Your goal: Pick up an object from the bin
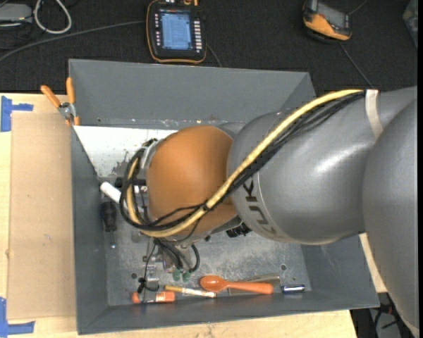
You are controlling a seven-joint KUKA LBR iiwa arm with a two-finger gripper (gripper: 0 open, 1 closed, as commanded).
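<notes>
Big grey arm (pixel 317 182) w/ orange wrist cover (pixel 187 171) hangs over the grey bin (pixel 197 97). Gripper (pixel 149 280) sits low at the front-left corner, open or closed, can't tell. It's just above an orange-tipped marker (pixel 154 298), w/ an orange spoon (pixel 229 285) lying beside that.
</notes>
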